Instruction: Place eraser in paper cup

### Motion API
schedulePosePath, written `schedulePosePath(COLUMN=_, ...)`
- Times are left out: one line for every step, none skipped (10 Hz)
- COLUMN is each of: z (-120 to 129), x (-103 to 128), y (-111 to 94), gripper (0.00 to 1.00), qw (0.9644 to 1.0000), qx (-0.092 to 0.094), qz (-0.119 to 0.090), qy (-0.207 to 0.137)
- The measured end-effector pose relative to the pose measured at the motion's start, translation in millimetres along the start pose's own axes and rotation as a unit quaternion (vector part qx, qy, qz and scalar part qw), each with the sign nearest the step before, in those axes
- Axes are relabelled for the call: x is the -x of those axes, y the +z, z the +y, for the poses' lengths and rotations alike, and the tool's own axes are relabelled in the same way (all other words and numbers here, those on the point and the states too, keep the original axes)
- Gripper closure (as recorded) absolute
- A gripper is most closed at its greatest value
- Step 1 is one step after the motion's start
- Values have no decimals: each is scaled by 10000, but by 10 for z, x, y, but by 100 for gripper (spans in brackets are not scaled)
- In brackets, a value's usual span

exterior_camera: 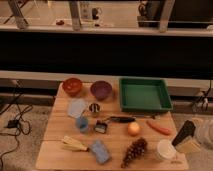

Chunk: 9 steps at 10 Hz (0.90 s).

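Observation:
The eraser (183, 133), a slim dark bar, is tilted in the air just off the table's right front corner, and my gripper (188, 145) is shut on its lower end. Pale yellowish fingers (190, 147) show beneath the bar. The white paper cup (165, 149) stands upright near the table's front right corner, a little left of and below the gripper. The eraser is beside the cup, not over its mouth.
On the wooden table (60, 157) are an orange bowl (72, 86), a purple bowl (101, 90), a green tray (145, 94), a metal cup (94, 108), a blue cup (82, 124), a black-handled tool (120, 119), an apple (133, 129), a carrot (159, 127), grapes (134, 151) and a blue sponge (100, 150).

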Motion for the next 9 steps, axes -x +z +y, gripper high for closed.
schedulePosePath(z=85, x=-60, y=65, gripper=100, qw=10000, qx=73, qz=31, qy=2)
schedulePosePath(z=151, x=-118, y=122, gripper=100, qw=9999, qx=118, qz=53, qy=6)
schedulePosePath(z=204, x=-160, y=168, gripper=100, qw=9999, qx=148, qz=64, qy=0)
schedulePosePath(z=280, x=-206, y=205, gripper=100, qw=9998, qx=197, qz=72, qy=-40)
schedulePosePath(z=317, x=-210, y=202, gripper=100, qw=9997, qx=225, qz=64, qy=-66)
schedulePosePath(z=361, x=-206, y=202, gripper=100, qw=9996, qx=266, qz=56, qy=-99)
schedulePosePath(z=405, x=-189, y=204, gripper=100, qw=9994, qx=306, qz=43, qy=-128)
schedulePosePath(z=435, x=-169, y=214, gripper=100, qw=9993, qx=350, qz=24, qy=-130)
schedulePosePath(z=457, x=-148, y=230, gripper=100, qw=9991, qx=395, qz=20, qy=-130)
